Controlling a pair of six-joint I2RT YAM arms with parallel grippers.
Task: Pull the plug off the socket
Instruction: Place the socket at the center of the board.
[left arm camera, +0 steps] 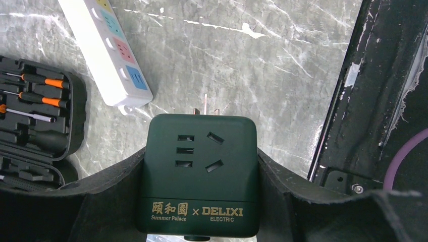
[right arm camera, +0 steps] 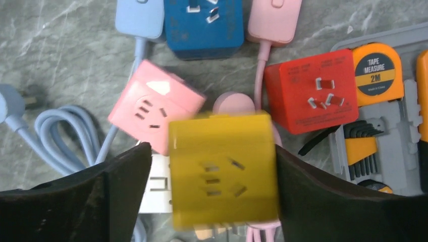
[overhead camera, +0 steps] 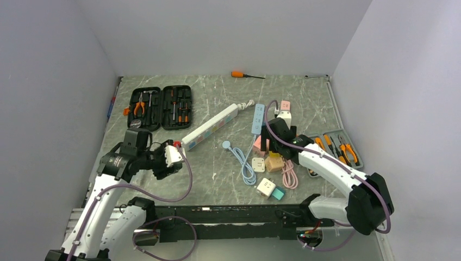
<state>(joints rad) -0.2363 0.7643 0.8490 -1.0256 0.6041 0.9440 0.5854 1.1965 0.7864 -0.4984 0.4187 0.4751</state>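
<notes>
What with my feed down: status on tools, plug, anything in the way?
Left tool shut on green cube plug, pins bare, apart from white strip. Right tool open around blurred yellow cube. Pink cube, red cube crowd it.

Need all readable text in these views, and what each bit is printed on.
"頤和園 Summer Palace × DELIXI ELECTRIC": gold print on the front face of the green socket cube.
"TAPE MEASURE 2M": round label on the orange tape measure.
Fine print on the red socket cube: too small to read.
Top view: nothing legible.
</notes>
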